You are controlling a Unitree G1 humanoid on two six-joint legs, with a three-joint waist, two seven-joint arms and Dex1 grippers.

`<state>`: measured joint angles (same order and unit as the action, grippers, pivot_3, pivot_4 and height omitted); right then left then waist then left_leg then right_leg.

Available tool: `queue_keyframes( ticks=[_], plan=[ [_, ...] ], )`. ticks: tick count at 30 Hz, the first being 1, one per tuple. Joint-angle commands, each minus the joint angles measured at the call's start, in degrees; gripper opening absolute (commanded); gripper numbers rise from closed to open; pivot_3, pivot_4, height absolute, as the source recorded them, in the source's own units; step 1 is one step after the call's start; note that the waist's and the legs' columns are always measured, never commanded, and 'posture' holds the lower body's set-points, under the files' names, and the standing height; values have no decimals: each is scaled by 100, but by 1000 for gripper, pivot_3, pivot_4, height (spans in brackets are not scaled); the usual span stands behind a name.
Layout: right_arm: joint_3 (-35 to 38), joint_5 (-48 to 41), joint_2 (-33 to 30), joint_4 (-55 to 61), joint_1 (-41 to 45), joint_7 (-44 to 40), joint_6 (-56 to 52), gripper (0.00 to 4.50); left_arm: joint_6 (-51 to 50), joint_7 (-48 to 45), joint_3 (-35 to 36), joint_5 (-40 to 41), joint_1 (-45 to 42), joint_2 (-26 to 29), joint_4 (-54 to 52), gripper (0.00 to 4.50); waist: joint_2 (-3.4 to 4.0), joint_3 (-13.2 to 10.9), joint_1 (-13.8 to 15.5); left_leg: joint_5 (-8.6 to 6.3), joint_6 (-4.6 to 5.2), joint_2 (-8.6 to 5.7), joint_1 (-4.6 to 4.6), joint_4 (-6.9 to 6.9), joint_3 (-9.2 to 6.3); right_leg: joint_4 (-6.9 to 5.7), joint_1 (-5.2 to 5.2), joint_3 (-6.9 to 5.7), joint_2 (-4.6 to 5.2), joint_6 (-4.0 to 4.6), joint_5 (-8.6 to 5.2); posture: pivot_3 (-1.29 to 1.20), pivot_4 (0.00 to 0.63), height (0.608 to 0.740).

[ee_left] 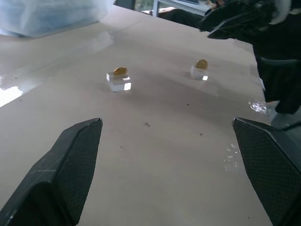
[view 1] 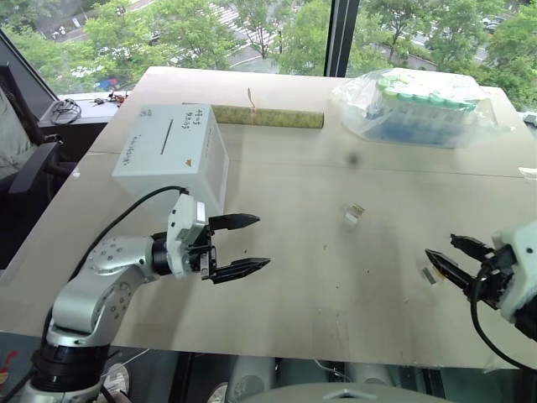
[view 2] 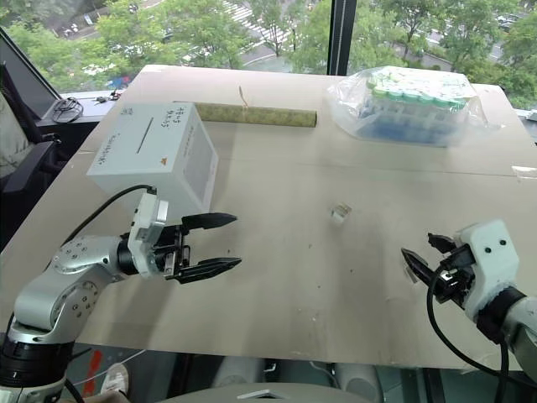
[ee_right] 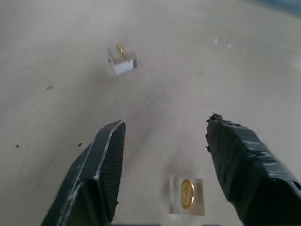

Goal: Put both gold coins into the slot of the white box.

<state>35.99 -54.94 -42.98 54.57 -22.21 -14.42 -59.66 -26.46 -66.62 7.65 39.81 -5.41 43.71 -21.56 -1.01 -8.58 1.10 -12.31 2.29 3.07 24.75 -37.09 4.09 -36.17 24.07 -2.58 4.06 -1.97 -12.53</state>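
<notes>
white box [view 1: 172, 155] with unreadable dark handwriting

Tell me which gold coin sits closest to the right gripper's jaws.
The gold coin on the clear stand just ahead of the right gripper, between its open jaws. The other coin stands farther out toward the middle of the table.

No legible text anywhere. White box [view 1: 172, 155], upper left of the head view: dark handwriting on top beside the slot [view 1: 167, 134], too small to read, plus a tiny gold triangle mark [view 1: 185, 144].
</notes>
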Motion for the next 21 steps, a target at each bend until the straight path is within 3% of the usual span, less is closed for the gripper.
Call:
queue_keyframes(
  ticks=[1, 3, 6, 16, 18, 21],
  plan=[
    [-28, -153, -197, -74, -91, 125, -338, 3199, -157, -188, -67, 251, -297, 173, -330, 4500, -1, 0, 2, 0, 0, -1, -1, 0, 0, 0, -1, 0, -1, -1, -1, 0, 150, 740],
    [-27, -202, -236, -173, -81, 174, -437, 3199, -244, -168, -93, 291, -443, 206, -331, 4500, -1, 0, -13, 0, 1, -3, -4, -1, 2, 0, -4, 1, -2, -3, -1, 0, 150, 740],
    [-73, 51, -357, -326, -250, -12, -407, 2404, -335, -171, -142, 315, -569, 245, -374, 4500, -2, 0, -31, 0, 1, -1, -8, -12, 2, -5, -7, 6, -5, -26, -13, 0, 150, 740],
    [-504, 721, -459, -843, -147, -355, -167, 2404, -427, 33, -467, 176, -841, 125, -371, 4500, -4, 1, -26, 0, 1, 1, -13, -19, 1, -13, -10, 8, -9, -28, -14, 0, 150, 740],
    [-610, 771, -455, -872, -11, -353, -193, 1858, -388, 44, -535, 115, -891, 112, -314, 4500, -4, 1, -26, 0, 1, 0, -14, -20, 2, -13, -10, 9, -9, -28, -14, 0, 150, 740],
    [-730, 818, -428, -823, 143, -299, -288, 1858, -350, 29, -608, 49, -943, 94, -256, 4500, -5, 1, -26, 0, 1, 0, -13, -20, 2, -13, -10, 9, -10, -27, -13, 0, 150, 740]
  ],
)
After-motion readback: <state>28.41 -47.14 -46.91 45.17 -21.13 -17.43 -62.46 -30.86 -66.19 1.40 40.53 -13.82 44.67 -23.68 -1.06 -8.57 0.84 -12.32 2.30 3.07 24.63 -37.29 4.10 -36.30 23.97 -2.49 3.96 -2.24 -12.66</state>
